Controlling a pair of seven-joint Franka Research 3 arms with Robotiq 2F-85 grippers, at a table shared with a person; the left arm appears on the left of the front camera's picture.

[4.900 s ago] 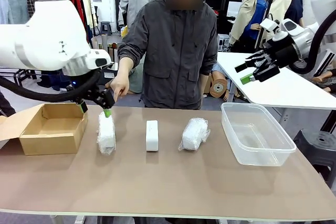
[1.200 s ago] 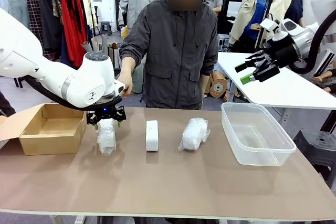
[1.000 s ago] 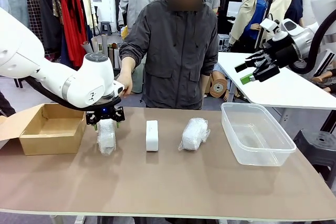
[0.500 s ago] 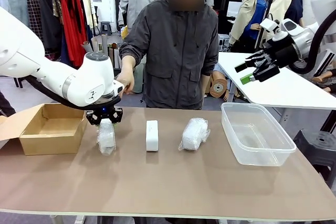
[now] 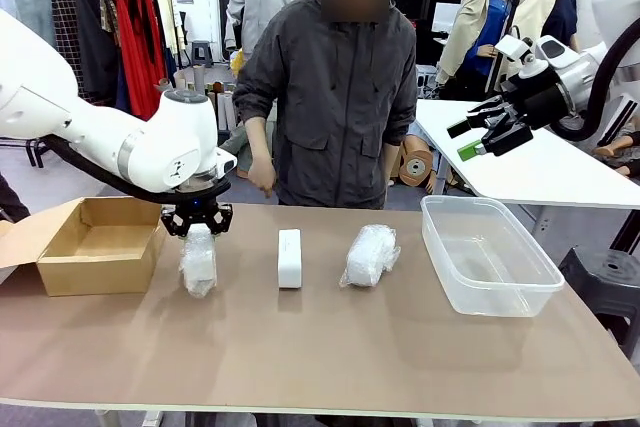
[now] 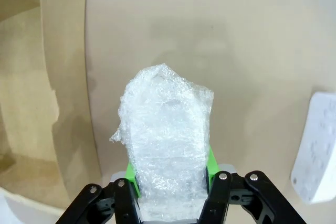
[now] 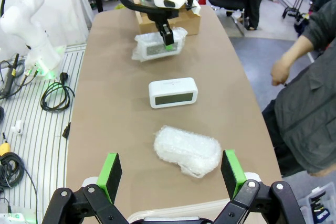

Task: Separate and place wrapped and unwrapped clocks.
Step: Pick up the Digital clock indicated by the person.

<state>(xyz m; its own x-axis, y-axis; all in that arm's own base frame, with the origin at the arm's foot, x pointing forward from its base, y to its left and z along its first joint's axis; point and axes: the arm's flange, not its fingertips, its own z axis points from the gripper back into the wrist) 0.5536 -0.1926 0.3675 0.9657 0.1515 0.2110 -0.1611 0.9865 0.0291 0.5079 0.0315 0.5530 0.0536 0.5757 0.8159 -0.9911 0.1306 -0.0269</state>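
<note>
Crinkly plastic bundle clamped near the table's left end

Cardboard box (image 5: 90,247) sits farthest left, its flap cut off by the front view's edge. Just beside it, the left gripper (image 5: 197,227) is closed on the top of one wrapped clock (image 5: 198,262). In the wrist view the wrap hides most of the green pads (image 6: 131,174), and whether the bundle's underside touches the table (image 5: 330,357) cannot be told. The bare white clock (image 5: 289,257) and the second wrapped clock (image 5: 371,254) lie apart along the middle, with the clear tub (image 5: 490,257) beyond. The right gripper (image 5: 480,132) hangs high at the right, jaws wide and empty.
</note>
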